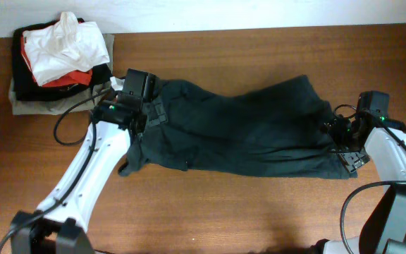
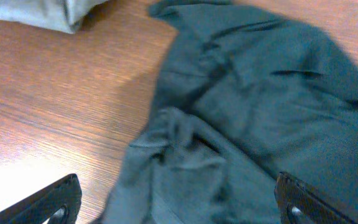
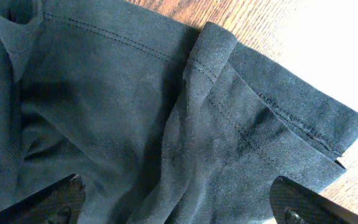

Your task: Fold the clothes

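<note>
A dark green garment [image 1: 238, 127] lies spread and rumpled across the middle of the wooden table. My left gripper [image 1: 134, 106] is open over its left end, fingers wide apart above crumpled cloth [image 2: 185, 149] in the left wrist view. My right gripper [image 1: 344, 137] is open over its right end, fingers wide apart above a folded hem [image 3: 229, 118] in the right wrist view. Neither gripper holds the cloth.
A pile of clothes [image 1: 58, 60], white, red, black and grey, sits at the back left corner; its grey edge [image 2: 48, 12] shows in the left wrist view. Black cables run from both arms across the table [image 1: 224, 212].
</note>
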